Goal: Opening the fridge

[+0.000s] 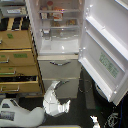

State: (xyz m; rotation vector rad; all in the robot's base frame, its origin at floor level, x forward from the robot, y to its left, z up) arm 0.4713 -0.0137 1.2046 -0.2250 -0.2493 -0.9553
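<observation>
The tall white fridge (59, 50) stands in the middle of the exterior view. Its large upper door (104, 47) is swung wide open toward the exterior view's right, and a green-logo sticker (110, 65) shows on it. Inside are lit shelves (59, 17) with several food items. Below are two shut drawers, the upper one with a curved silver handle (60, 63). My white arm (54, 101) reaches up from the bottom in front of the lower drawer (70, 86). My gripper (59, 86) is small and blurred there, and how its jaws stand does not show.
A wooden drawer cabinet (17, 60) with green labels stands against the fridge on the exterior view's left. My white arm (17, 116) fills the bottom left corner. The open door overhangs the dark floor (90, 107) on the right, where small objects lie.
</observation>
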